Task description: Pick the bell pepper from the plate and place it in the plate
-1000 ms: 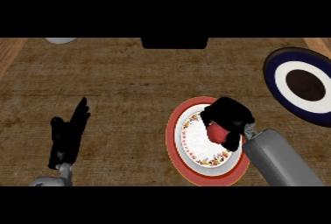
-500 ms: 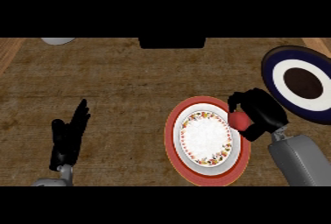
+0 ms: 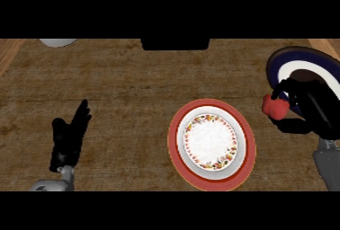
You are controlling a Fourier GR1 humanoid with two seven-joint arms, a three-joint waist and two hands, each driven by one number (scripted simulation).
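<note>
Right hand (image 3: 310,110) curled round the red bell pepper (image 3: 274,106) – orientation's unclear – beside the dark-blue plate (image 3: 292,60); left hand (image 3: 69,137) straight-fingered.

The red bell pepper (image 3: 273,106) is off the desk, beside the dark blue-and-white plate (image 3: 287,63). The red-rimmed, floral-bordered plate (image 3: 211,143) lies flat at centre-right.
</note>
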